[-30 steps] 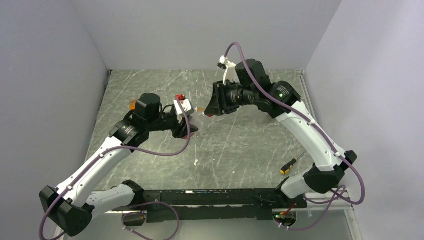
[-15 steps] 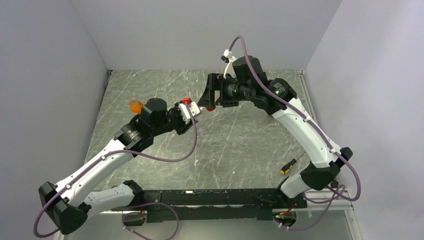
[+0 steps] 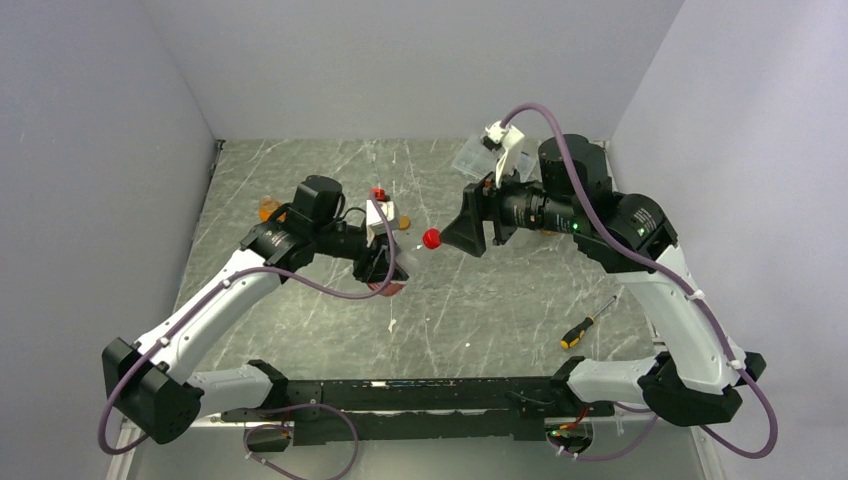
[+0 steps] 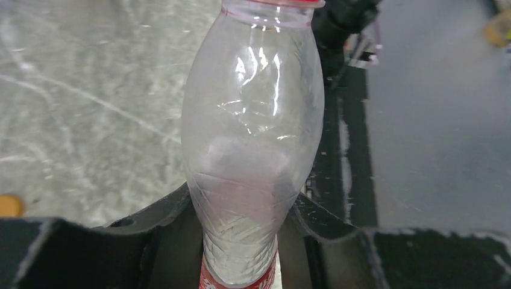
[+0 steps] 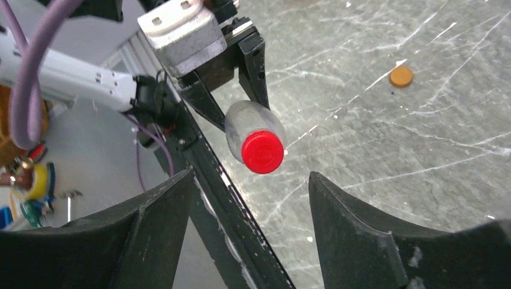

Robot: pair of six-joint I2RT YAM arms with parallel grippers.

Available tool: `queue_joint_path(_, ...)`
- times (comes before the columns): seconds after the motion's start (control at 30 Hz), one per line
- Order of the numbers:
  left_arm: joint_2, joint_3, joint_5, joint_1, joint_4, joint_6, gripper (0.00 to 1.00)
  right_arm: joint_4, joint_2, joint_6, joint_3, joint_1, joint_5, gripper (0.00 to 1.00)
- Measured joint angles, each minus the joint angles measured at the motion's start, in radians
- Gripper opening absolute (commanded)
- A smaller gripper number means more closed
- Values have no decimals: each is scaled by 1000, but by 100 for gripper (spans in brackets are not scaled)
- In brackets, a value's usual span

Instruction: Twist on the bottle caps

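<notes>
Our left gripper (image 4: pixel 241 235) is squeezed tight around the low end of the clear bottle (image 4: pixel 253 138), right by its red label. It holds the clear bottle up off the table (image 3: pixel 480 300), lying on its side, so the top points at our other arm. The red cap (image 5: pixel 263 151) sits on the top of the clear bottle. We cannot tell if it is turned all the way tight. Our right gripper (image 5: pixel 247 180) is wide open and holds nothing. It faces the capped end of the clear bottle, close to it but not touching, with one finger on each side. We think it is lined up like this so it can close on the red cap and twist it, while the left gripper keeps the clear bottle from spinning. There is more to do. An orange cap (image 5: pixel 401 76) lies flat on the table, well away from the clear bottle. An orange bottle (image 3: pixel 268 209) stands behind our left arm, on the far side from the clear bottle's top. The screwdriver (image 3: pixel 585 325) lies far from the clear bottle, by our right arm.
</notes>
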Motion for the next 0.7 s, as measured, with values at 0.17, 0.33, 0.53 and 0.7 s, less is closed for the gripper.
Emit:
queue_joint_path(0.17, 32, 7, 121, 0, -41, -2, 0, -20, 32, -69, -29, 11, -50, 66)
queue_joint_path(0.33, 32, 11, 172, 0, -53, -8, 0, -42, 66, -101, -30, 21, -86, 61)
queue_joint_path(0.53, 32, 11, 183, 0, -57, -15, 0, -48, 71, -111, -30, 30, -119, 56)
queue_joint_path(0.7, 32, 11, 183, 0, -57, -16, 0, -47, 83, -111, -30, 32, -148, 50)
